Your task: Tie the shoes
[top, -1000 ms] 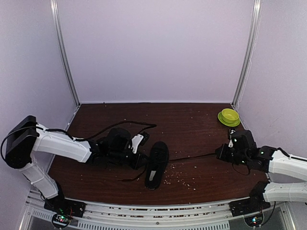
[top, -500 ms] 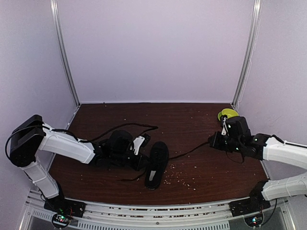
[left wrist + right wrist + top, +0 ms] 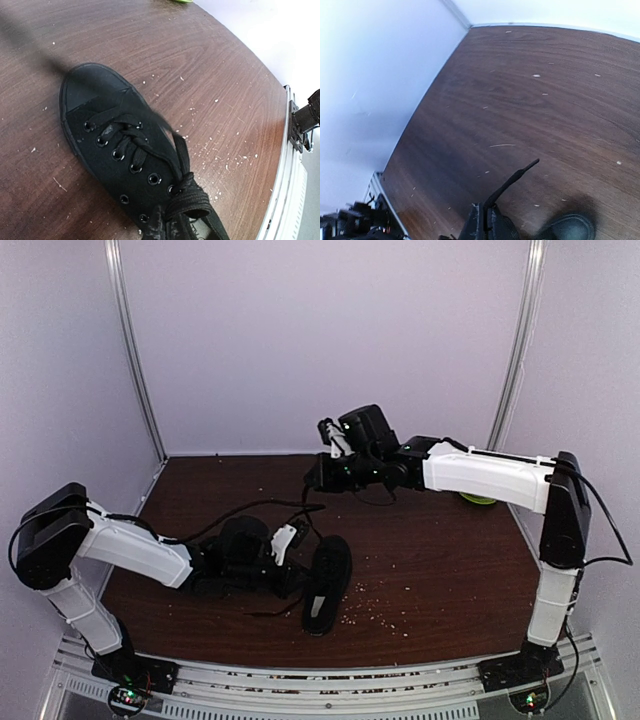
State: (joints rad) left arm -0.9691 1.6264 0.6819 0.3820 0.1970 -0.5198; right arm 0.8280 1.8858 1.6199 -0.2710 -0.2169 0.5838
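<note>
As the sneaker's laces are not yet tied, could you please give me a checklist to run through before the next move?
1. Right gripper shut on the black lace: ok, the lace end pokes out beyond the grip.
2. Left gripper shut close to the sneaker's top eyelets: ok.
3. Left gripper pinching a lace: cannot tell.
4. Sneaker sole-down on the table: ok.
5. Bow finished: not ok; the laces only bunch at the top eyelets, with no bow visible.
</note>
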